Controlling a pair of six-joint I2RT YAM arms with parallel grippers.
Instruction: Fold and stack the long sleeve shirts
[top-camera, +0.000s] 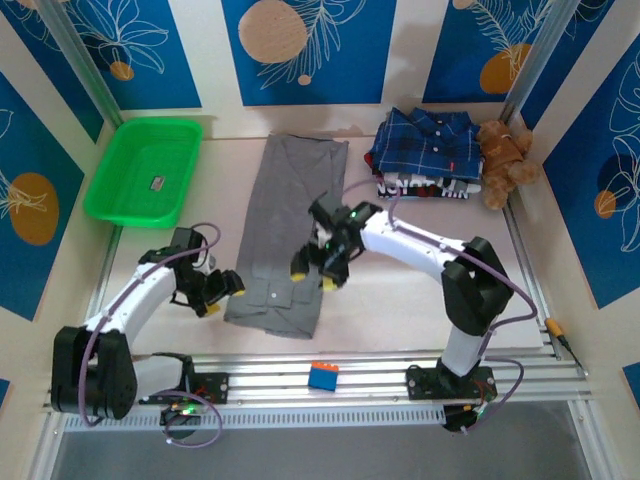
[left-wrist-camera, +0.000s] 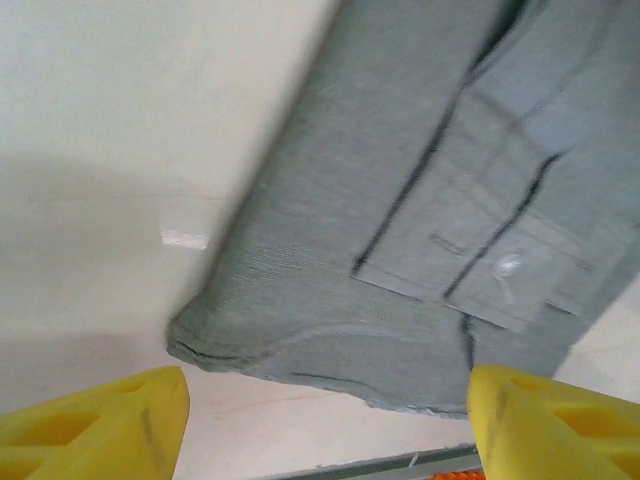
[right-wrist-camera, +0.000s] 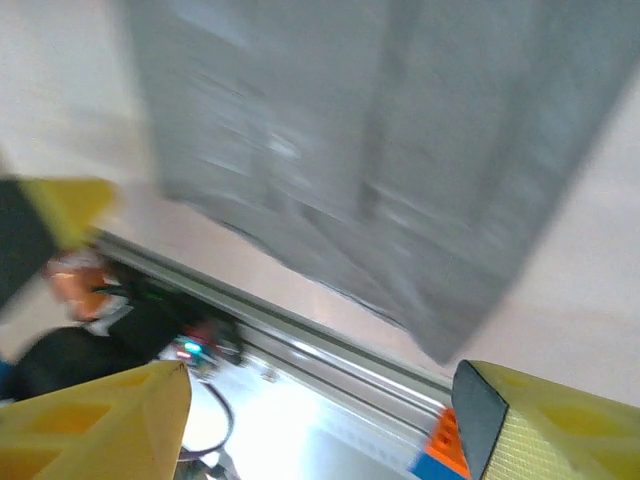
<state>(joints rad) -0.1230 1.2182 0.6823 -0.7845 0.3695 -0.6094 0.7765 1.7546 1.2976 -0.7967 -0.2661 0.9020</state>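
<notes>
Left gripper (top-camera: 224, 296) and right gripper (top-camera: 315, 276) gape empty. We have yet to pinch both near corners of the grey shirt (top-camera: 297, 195); the right seems close, though blurred.

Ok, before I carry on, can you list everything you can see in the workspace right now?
grey shirt: one, mid-grey, folded into a long strip, centre
plaid shirt: one, navy with white checks, folded, back right
folded clothes: count unclear, dark and white, under the plaid shirt
teddy bear: one, brown, back right corner
tray: one, green, back left
small object: one, grey, inside the tray, too small to identify
block: one, blue and orange, near edge, middle
left gripper: yellow fingers, open, at the grey shirt's near left edge
right gripper: yellow fingers, open, over the grey shirt
</notes>
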